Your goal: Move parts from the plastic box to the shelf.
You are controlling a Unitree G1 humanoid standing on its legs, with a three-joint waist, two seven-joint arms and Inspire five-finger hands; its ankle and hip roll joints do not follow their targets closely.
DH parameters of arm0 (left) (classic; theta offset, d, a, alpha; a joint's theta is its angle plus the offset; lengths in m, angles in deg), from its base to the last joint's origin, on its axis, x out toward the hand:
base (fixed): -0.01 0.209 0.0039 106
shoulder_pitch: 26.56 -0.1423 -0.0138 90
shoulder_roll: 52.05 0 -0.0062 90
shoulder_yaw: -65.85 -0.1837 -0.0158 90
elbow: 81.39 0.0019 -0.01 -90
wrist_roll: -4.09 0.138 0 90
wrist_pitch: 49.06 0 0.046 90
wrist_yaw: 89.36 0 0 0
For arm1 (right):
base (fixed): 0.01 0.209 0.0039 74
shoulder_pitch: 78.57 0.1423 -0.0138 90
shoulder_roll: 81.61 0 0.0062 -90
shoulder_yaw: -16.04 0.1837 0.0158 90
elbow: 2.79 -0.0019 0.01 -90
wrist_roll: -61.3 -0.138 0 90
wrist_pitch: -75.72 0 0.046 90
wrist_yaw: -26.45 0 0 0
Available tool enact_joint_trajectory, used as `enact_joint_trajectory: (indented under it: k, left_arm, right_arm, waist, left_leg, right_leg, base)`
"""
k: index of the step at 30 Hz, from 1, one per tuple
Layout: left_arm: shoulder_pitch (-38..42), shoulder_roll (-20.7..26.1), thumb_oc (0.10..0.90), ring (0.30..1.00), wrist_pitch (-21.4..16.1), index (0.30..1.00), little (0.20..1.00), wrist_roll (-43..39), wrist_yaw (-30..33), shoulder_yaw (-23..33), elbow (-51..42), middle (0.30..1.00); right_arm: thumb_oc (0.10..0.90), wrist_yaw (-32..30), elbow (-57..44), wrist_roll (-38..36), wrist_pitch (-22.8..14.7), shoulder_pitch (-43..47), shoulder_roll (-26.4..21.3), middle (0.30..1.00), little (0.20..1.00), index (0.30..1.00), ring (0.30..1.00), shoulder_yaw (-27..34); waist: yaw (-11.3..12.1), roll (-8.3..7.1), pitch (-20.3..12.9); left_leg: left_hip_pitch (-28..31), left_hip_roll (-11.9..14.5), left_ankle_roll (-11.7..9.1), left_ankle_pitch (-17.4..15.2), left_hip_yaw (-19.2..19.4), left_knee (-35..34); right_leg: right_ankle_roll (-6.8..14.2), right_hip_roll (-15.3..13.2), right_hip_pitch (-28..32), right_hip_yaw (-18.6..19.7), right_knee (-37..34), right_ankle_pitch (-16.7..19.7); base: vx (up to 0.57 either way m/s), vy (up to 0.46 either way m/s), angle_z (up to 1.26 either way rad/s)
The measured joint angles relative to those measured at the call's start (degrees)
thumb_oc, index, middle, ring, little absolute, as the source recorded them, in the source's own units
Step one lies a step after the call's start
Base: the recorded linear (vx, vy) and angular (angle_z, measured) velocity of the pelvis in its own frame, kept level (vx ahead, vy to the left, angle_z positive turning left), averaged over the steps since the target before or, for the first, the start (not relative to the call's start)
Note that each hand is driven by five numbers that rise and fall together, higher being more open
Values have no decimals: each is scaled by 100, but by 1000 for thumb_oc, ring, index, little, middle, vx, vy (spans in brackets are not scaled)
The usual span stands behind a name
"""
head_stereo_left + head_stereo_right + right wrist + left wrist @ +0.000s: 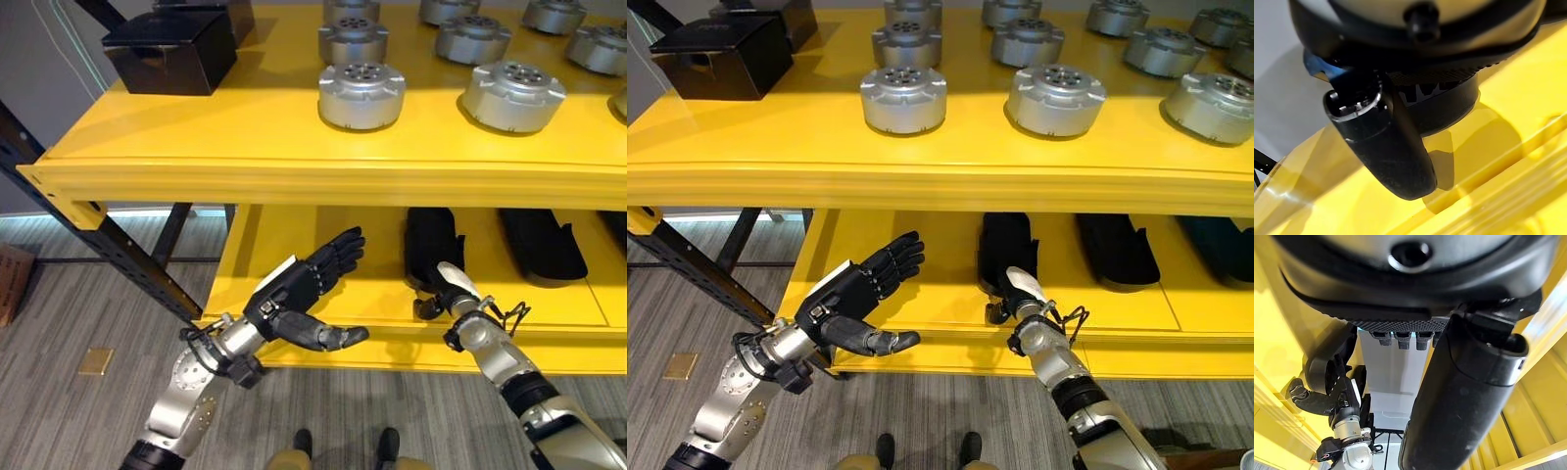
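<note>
Yellow steel filled the left eye view: we saw the shelf [245,176] running across the frame, its upper level carrying silver round parts [361,95] in rows at upper centre and right, and a black box [171,51] at upper left. Below, on the lower level, black elongated pieces [433,245] lay at centre right. Our left hand [304,294] hung at lower centre before the lower level's edge, fingers straight and spread, thumb out, holding nothing. Our right hand [453,289] reached in at lower right, touching the nearest black piece; we could not tell how its fingers stood.

From the left wrist view, we saw the thumb [1464,396] extended and the fingertips [1400,338] apart.

From the right wrist view, we saw a dark thumb [1386,142] over yellow shelf surface [1508,112].
</note>
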Motion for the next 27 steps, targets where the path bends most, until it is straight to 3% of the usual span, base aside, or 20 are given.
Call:
enact_joint_trajectory:
  k: [6, 11, 12, 17, 20, 27]
  left_arm:
    - [0, -2, 900, 1000, 10, 1000, 1000, 6, 4, 0, 0, 1000]
    - [14, -1, 900, 1000, 13, 1000, 1000, 7, 11, -1, 1, 1000]
    - [15, 4, 900, 1000, 12, 1000, 1000, 6, 18, -5, 1, 1000]
    - [12, 57, 900, 1000, 11, 1000, 1000, -5, 27, -9, 3, 1000]
    - [5, 56, 900, 1000, 11, 1000, 1000, -13, 30, -10, 4, 1000]
    - [6, 76, 900, 1000, 9, 1000, 1000, -23, 26, -10, 3, 1000]
  right_arm:
    - [900, 6, -120, -245, 11, -14, 25, 1000, 1000, 1000, 1000, -3]
    - [900, -7, -233, -38, -4, 8, 99, 1000, 1000, 1000, 1000, -72]
    - [900, -52, -254, 686, -101, 51, 53, 1000, 1000, 1000, 1000, -256]
    - [900, -392, -297, 2461, -624, 199, -294, 1000, 1000, 1000, 1000, -661]
    - [900, -495, -423, 2978, -660, 208, -507, 1000, 1000, 1000, 1000, -834]
    - [900, -525, -424, 3222, -741, 224, -582, 1000, 1000, 1000, 1000, -992]
  waist:
    - [-5, 0, 0]
    - [5, 2, -1]
    - [9, 14, -8]
    - [76, 43, -24]
    - [140, 50, -28]
    - [174, 52, -28]
  left_leg:
    - [0, 0, 1, -1, 1, 1]
    - [-28, -3, 6, -4, -4, 7]
    - [-52, -5, 15, -9, -8, 14]
    - [-72, -13, 7, -5, -11, 38]
    - [-78, -11, 8, -7, -13, 35]
    - [-95, -19, 8, -7, -31, 32]
  right_leg:
    - [0, 0, -5, 3, 6, 0]
    - [-1, -3, -18, 0, 9, 0]
    - [0, -7, -37, -7, 10, 0]
    - [0, -18, -48, -19, 8, 0]
    - [0, -15, -57, -22, 6, -1]
    - [5, -21, -65, -33, 1, -4]
  base:
    - [0, 0, 0]
    - [0, 0, 0]
    - [11, 9, 3]
    - [1, 1, 1]
    - [0, 0, 0]
    - [0, 0, 0]
